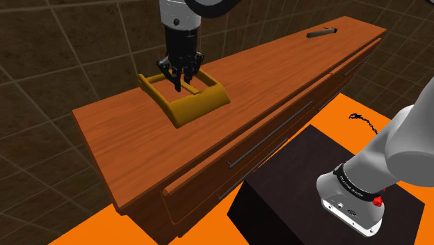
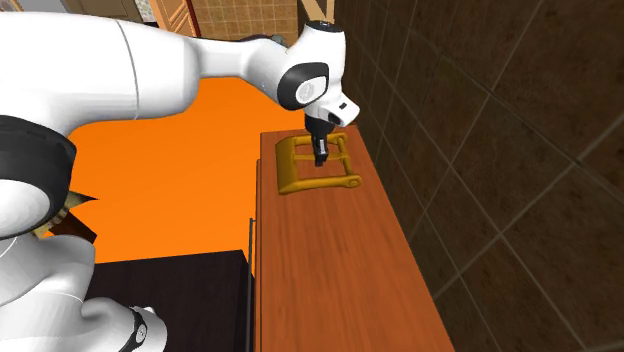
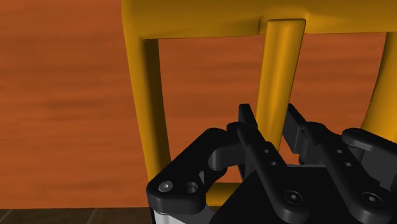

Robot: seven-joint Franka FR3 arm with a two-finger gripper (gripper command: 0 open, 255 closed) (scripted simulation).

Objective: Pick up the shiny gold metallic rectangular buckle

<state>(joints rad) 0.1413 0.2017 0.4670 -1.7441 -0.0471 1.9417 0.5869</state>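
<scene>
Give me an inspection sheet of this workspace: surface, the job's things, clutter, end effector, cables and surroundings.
Surface: wooden dresser top, drawers below.
Job's things: gold buckle lying flat near one end of the top.
Clutter: small dark object at the other end of the top.
End effector: black end effector down over the buckle's middle bar.
Cables: thin dark cord on the floor beside the stand.
Surroundings: orange floor, dark tiled wall.
</scene>
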